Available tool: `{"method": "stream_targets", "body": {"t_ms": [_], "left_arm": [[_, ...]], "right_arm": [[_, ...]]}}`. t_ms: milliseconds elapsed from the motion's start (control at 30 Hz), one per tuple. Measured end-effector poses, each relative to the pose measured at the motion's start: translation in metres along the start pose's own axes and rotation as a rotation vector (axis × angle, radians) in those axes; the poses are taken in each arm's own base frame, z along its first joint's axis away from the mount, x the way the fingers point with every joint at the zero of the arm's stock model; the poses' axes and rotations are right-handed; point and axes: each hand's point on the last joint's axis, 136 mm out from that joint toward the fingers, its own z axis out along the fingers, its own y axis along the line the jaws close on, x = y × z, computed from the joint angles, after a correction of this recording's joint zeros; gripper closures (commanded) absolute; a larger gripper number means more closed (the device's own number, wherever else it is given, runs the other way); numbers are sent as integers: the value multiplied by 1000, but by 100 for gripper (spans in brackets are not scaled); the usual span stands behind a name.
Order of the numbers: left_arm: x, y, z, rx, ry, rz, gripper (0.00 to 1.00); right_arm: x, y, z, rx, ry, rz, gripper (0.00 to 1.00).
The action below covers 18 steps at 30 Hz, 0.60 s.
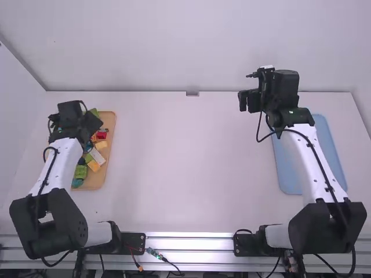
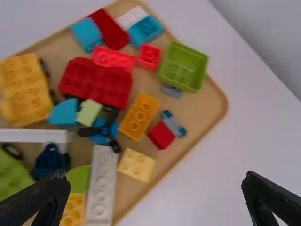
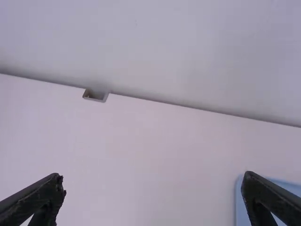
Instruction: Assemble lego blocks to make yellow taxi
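at nine o'clock on the table [image 1: 185, 174], in the high view, a tan tray [image 1: 108, 168] with a jumble of blocks [image 1: 94, 165] for the taxi. above the tray, left gripper [image 1: 91, 123], spread wide in the left wrist view. at one o'clock, near the table's far edge, right gripper [image 1: 248, 101], likewise spread, as seen in the right wrist view.

within the tray, by the high view: red block [image 1: 102, 134] at two o'clock, white brick [image 1: 97, 156] at four, green block [image 1: 81, 172] between six and seven.

also on the tray, in the left wrist view: big yellow block [image 2: 26, 89], with black wheels [image 2: 45, 68] just beside; orange brick [image 2: 139, 115]; green box [image 2: 183, 67]; black propeller [image 2: 106, 129] over a blue piece.

at three o'clock on the table, blue mat [image 1: 304, 153], partly under the right arm. at twelve, small grey bracket [image 1: 192, 93] by the far edge.
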Motion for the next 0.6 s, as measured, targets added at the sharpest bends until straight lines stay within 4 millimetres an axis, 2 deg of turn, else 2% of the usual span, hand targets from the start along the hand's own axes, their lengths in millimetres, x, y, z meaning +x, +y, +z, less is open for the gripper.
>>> {"method": "stream_targets", "body": {"t_ms": [67, 100, 167, 300, 333, 467, 600], "left_arm": [[-19, 20, 9, -26, 25, -66, 1], [-20, 22, 9, -28, 27, -69, 1], [-33, 45, 20, -79, 76, -126, 1], [-37, 72, 36, -162, 170, -174, 1], [-39, 80, 45, -187, 210, -186, 1], [-45, 91, 68, -210, 281, -207, 1], [-43, 103, 87, -236, 352, -237, 0]], "right_arm": [[2, 4, 9, -11, 14, -15, 1], [2, 5, 10, -12, 15, -16, 1], [10, 12, 22, -30, 43, -40, 1], [20, 22, 39, -53, 73, -67, 1], [24, 24, 45, -59, 84, -75, 1], [31, 28, 58, -69, 104, -84, 1], [38, 27, 65, -70, 122, -85, 1]]}}
